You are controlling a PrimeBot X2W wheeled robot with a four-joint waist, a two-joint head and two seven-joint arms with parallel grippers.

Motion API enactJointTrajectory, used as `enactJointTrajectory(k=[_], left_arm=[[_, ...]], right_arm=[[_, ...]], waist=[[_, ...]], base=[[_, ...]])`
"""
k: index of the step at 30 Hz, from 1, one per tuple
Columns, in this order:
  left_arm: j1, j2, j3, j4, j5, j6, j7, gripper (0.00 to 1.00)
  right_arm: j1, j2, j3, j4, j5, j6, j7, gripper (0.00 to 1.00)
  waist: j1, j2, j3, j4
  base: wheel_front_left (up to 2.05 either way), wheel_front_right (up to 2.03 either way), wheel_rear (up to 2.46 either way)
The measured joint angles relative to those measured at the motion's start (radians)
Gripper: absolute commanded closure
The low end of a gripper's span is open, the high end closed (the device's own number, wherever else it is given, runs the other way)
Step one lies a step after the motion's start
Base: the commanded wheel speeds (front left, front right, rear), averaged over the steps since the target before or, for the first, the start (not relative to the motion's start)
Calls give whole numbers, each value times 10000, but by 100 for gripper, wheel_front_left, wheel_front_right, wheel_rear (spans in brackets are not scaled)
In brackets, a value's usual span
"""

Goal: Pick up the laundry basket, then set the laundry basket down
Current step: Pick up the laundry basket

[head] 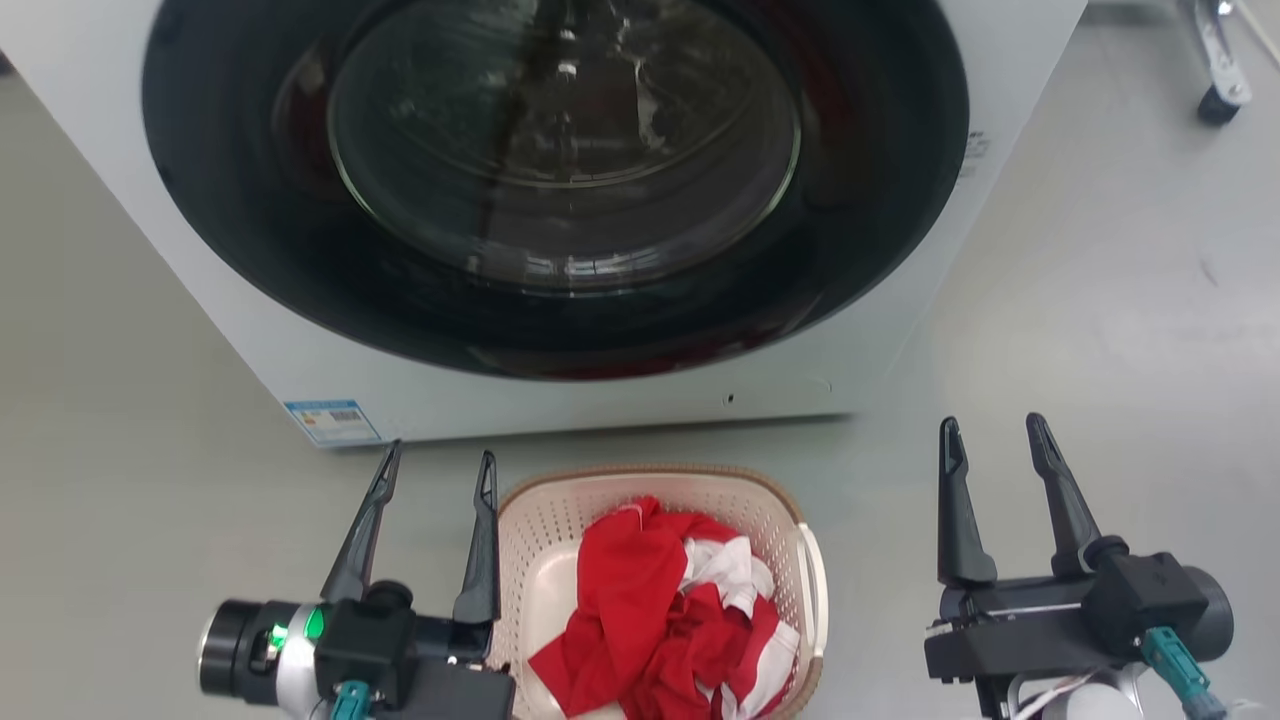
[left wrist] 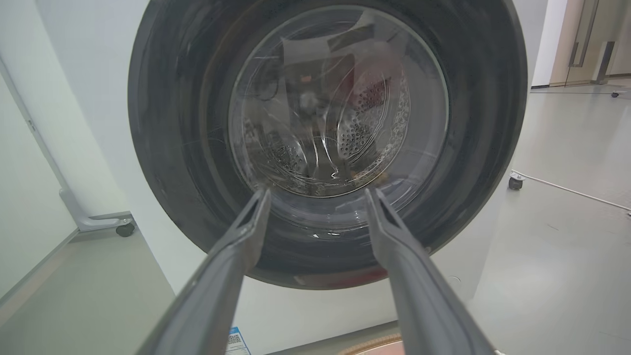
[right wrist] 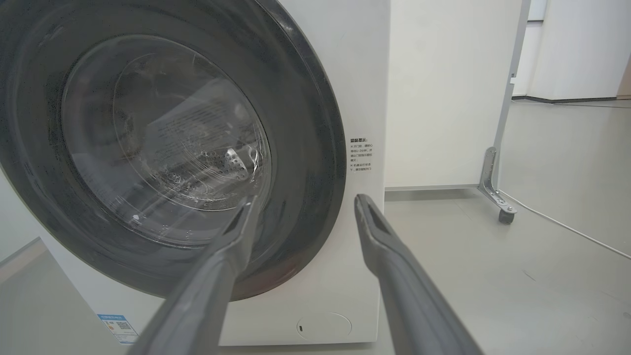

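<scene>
The laundry basket (head: 560,520), cream-white and perforated with a brown rim, stands on the floor just in front of the washer, with red and white cloth (head: 660,610) heaped in it. Its white side handle (head: 812,590) shows on the right. My left gripper (head: 438,468) is open just left of the basket, its inner finger close beside the basket's left rim. My right gripper (head: 990,432) is open well to the right of the basket, apart from it. A strip of the brown rim (left wrist: 374,345) peeks in at the bottom of the left wrist view, below my left gripper (left wrist: 318,195). My right gripper (right wrist: 303,199) points at the washer.
A white front-loading washer (head: 330,370) with a dark round glass door (head: 560,180) stands right behind the basket. Grey floor spreads to both sides. A wheeled frame leg (head: 1218,90) stands at the far right, and a white cable (right wrist: 567,227) runs along the floor there.
</scene>
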Motion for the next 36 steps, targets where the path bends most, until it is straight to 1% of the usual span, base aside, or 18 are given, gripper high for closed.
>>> enactJointTrajectory(k=[8,10,13,14,24,27,29,36], left_arm=[[-1032,-35,-134,1001,-263,0,0,0],[-1290,-42,-130,1287,-276,0,0,0],[-1682,-67,-161,1735,-639,-33,0,0],[-1822,-69,-165,1923,-652,-100,0,0],[-3053,-109,44,3486,-938,-119,0,0],[-3474,-115,-73,3933,-989,-290,0,0],[-3770,-138,-213,4209,-1145,-293,0,0],[-4468,-173,-213,5331,-1507,-284,0,0]], right_arm=[[-943,-6,-125,922,98,219,-2,0],[-1205,-12,-178,1223,165,221,-2,0],[-1545,-21,-203,1643,232,303,-2,0],[-1659,-23,-203,1781,263,307,-2,0],[-2881,-38,-146,3183,533,353,-2,0],[-3250,-42,-150,3540,621,351,-2,0],[-3426,-54,-198,3699,633,349,-2,0],[-4102,-84,35,4535,953,334,-2,0]], waist=[[0,0,1137,-17],[0,0,1427,-11],[0,0,1867,7],[0,0,2017,16],[-1,1,3500,132],[-2,1,3954,164],[-2,1,4250,188],[-2,1,5256,274]], base=[[0,0,0],[0,0,0],[0,0,0],[0,0,0],[0,0,0],[0,0,0],[0,0,0],[0,0,0]])
